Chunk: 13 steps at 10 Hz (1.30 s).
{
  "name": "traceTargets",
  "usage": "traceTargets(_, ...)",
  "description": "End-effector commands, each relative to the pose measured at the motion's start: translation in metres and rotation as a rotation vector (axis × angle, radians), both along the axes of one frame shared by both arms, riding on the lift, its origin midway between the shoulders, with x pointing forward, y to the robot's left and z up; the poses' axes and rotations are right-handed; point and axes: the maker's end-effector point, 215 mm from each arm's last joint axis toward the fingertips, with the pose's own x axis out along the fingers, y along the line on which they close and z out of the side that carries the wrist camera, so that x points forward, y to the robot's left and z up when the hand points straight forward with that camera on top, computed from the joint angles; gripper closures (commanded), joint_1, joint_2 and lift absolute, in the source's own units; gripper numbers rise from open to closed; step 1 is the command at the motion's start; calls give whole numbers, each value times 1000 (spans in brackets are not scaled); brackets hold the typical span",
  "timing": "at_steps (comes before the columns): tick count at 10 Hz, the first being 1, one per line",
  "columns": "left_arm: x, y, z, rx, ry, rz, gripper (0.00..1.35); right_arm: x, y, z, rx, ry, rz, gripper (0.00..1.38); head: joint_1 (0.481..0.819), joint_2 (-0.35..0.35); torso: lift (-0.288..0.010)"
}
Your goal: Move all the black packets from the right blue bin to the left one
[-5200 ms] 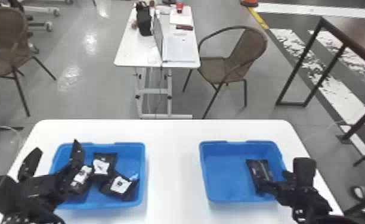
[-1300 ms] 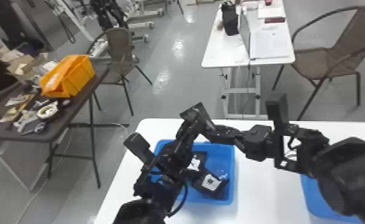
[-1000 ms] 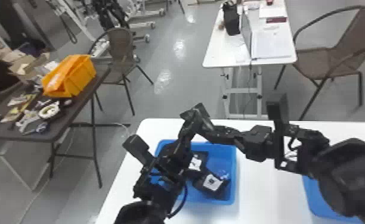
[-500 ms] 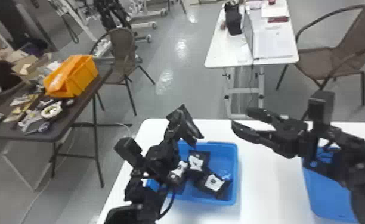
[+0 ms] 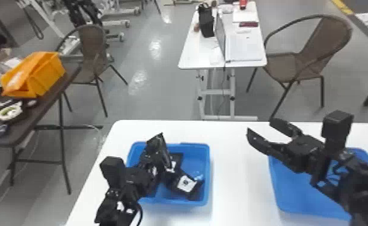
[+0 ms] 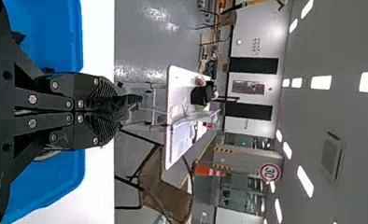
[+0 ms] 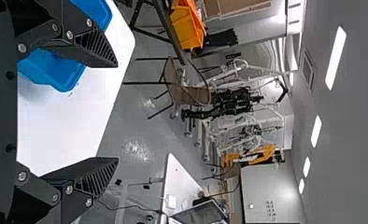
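Left wrist view: my left claw [image 6: 110,111] is clenching on a black packet [image 6: 127,101], dark film poking out past the fingertips. Grip is sitting right at the tips, so I'm not counting on it for much shaking.

Head view: I'm holding that packet over the left bin [image 5: 189,146], which is sitting by the counter's [image 5: 237,186] left edge. More packets [image 5: 187,183] with white labels are lying inside, toward the bin's right side. My right claw [image 5: 260,125] is hanging empty, released, pointing at the counter's far edge beside the right bin [image 5: 300,192]. The part of that bin I'm seeing is bare blue; my arm is covering the rest, so I can't tell if anything is left.

Risks: the packet is standing up from the claw, so releasing with the wrist at this angle could be tipping it onto the rim or the counter. Film could be sticking to one finger on opening. Going too low, I'd be pressing into the packets already there.

Change: a second ago both claws were meeting at the handover. Now the right one is backing off toward its own bin, while the left one is dropping closer to the left bin's rim. The head is also swinging back right.

Right wrist view: right fingers are standing wide apart, nothing between them.
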Motion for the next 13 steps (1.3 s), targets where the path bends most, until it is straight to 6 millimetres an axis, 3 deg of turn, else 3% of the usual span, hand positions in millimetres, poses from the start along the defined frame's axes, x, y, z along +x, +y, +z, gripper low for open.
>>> traceTargets(1,-3,-4,-7,-13,8,-10,1079,1,-3,-2,-14,3,-10,355,695,175,0)
traceTargets(2,0,-4,6,-37,-36,-6,536,2,-11,-1,-27,-3,-44,354,695,172,0)
traceTargets(3,3,-5,22,-77,-82,0,76,1,-26,0,-53,-16,-96,354,695,164,0)
traceTargets(4,4,-11,36,-135,-123,2,36,-1,-39,3,-60,-40,-128,354,695,150,0)
traceTargets(5,3,-12,50,-168,-163,7,160,-6,-51,1,-63,-41,-161,354,695,133,0)
traceTargets(7,-19,5,65,-150,-201,38,217,-27,-84,-1,-95,-57,-242,354,695,106,0)
traceTargets(9,-61,27,54,-91,-177,69,217,-66,-118,-22,-128,-6,-308,354,695,92,0)
traceTargets(11,-106,33,37,-3,-114,59,222,-114,-134,-48,-155,71,-327,354,695,89,0)
traceTargets(13,-132,33,26,30,-64,60,222,-160,-138,-75,-133,160,-344,351,695,86,0)
